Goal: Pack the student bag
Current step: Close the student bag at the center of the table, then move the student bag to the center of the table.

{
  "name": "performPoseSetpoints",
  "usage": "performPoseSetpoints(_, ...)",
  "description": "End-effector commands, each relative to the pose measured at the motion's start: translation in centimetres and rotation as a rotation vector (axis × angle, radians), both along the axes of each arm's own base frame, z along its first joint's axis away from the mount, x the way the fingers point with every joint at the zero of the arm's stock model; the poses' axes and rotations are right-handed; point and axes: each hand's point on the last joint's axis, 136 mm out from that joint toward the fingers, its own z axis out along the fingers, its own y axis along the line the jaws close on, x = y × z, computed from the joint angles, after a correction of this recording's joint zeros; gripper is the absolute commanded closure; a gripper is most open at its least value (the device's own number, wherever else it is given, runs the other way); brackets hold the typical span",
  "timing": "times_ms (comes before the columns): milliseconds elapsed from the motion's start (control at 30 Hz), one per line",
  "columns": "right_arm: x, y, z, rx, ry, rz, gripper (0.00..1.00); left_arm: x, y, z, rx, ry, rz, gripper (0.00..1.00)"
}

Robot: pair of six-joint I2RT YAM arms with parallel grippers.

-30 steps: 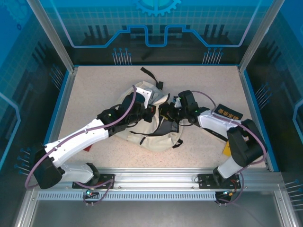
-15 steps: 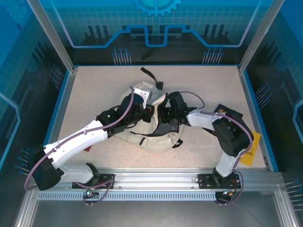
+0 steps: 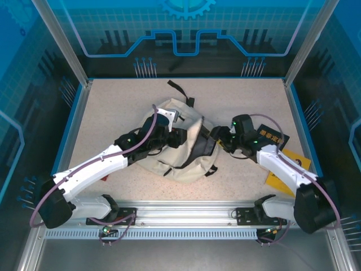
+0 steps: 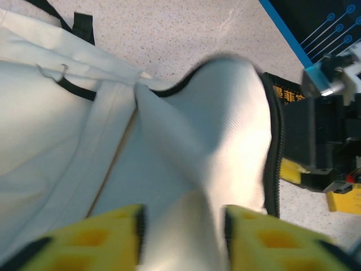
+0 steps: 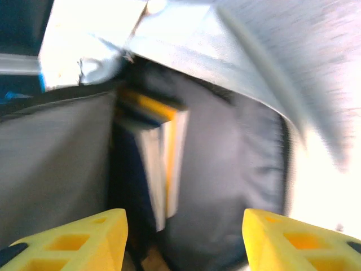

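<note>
Hovering at the student bag [image 3: 189, 161], left hand [image 4: 181, 228] and right hand [image 5: 185, 226] gape

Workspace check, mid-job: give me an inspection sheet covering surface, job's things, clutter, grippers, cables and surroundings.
Surface: speckled beige table, no spills seen.
Job's things: student bag lies mid-table with its main compartment open; books stand inside. A black book and a yellow item lie outside it at the right, the yellow one partly under the right arm.
Clutter: small red thing beneath the left arm, too hidden to identify.
Grippers: left gripper has its jaws apart, with a fold of bag fabric in the gap. Right gripper is open at the bag's mouth, holding nothing.
Cables: violet cable along each arm, no snag seen.
Surroundings: blue printed panels, aluminium frame.
</note>
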Motion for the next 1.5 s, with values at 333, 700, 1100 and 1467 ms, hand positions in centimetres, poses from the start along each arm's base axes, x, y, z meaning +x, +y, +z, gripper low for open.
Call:
performPoseSetpoints(333,-2.1,-6.7,0.8,-0.267,0.019,-0.016,0.27,-4.3,7.2,-7.9,-0.109,0.451,0.516,0.2)
performPoseSetpoints(700,-0.7,-1.0,-0.8,-0.248,0.082,0.23,0.27,-4.0,4.7,-13.5,-0.195,0.624,0.525,0.34)
performPoseSetpoints(1100,1.0,4.9,-5.6,-0.321,0.181,0.45,0.34,-1.4,7.9,-18.8,-0.127,0.676,0.635,0.52)
performPoseSetpoints(1467,2.2,14.9,-8.2,-0.273,0.19,0.652,0.43,2.1,15.7,-19.8,-0.112,0.678,0.765,0.53)
